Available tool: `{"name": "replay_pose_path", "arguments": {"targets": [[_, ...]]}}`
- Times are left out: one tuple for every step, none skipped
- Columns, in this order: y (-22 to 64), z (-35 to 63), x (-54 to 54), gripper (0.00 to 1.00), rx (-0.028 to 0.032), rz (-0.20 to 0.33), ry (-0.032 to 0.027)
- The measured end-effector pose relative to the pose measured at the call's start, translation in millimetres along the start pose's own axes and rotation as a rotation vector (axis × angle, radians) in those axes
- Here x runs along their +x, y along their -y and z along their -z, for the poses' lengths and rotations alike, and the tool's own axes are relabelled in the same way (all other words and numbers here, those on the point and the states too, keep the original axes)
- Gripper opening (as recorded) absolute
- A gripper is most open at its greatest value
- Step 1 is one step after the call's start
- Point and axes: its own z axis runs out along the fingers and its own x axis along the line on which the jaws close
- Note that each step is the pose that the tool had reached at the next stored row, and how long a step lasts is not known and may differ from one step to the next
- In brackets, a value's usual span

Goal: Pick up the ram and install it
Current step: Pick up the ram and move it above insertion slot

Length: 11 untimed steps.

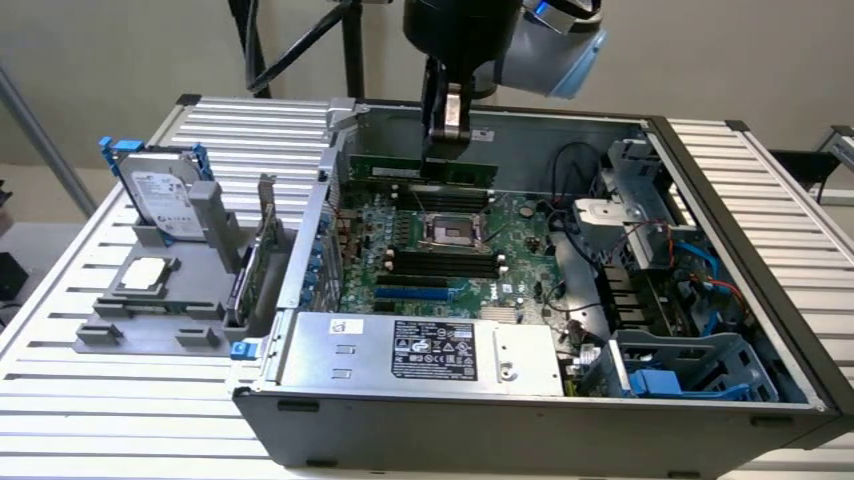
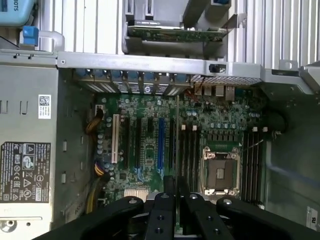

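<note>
In the upper middle of the exterior view, the gripper [image 1: 447,150] is clamped on the long, thin green circuit-board ram [image 1: 400,170]. Its long axis runs across the frame, parallel to the black memory slots [image 1: 434,190] just beneath.

Here's the ram [image 1: 394,170]: a long, thin green stick with dark chips along it. It's off the board, level, standing on its long edge, pinched mid-length between the fingers [image 2: 164,210]. It hangs over the motherboard [image 1: 441,255], near the case [image 1: 561,130] far wall.
</note>
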Motion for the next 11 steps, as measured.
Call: {"name": "replay_pose_path", "arguments": {"targets": [[2.0, -0.4, -2.3, 0.14, 0.0009, 0.0, 0.0], [4.2, -0.9, -4.8, 0.14, 0.002, 0.0, 0.0], [6.2, -1.2, -6.7, 0.14, 0.003, 0.0, 0.0], [8.4, -1.6, -8.6, 0.14, 0.0042, 0.0, -0.0001], [10.5, -1.8, -10.2, 0.14, 0.0057, 0.0, -0.0001], [12.6, -2.0, -11.4, 0.14, 0.0076, 0.001, -0.0001], [14.3, -2.2, -12.4, 0.14, 0.0106, 0.001, -0.0001], [15.4, -2.4, -13.3, 0.14, 0.014, 0.001, -0.0002], [16.1, -2.7, -13.9, 0.14, 0.0175, 0.0, -0.0003], [16.8, -3.0, -14.3, 0.14, 0.0206, -0.001, -0.0003], [17.3, -3.4, -14.6, 0.14, 0.0238, -0.003, -0.0003]]}}
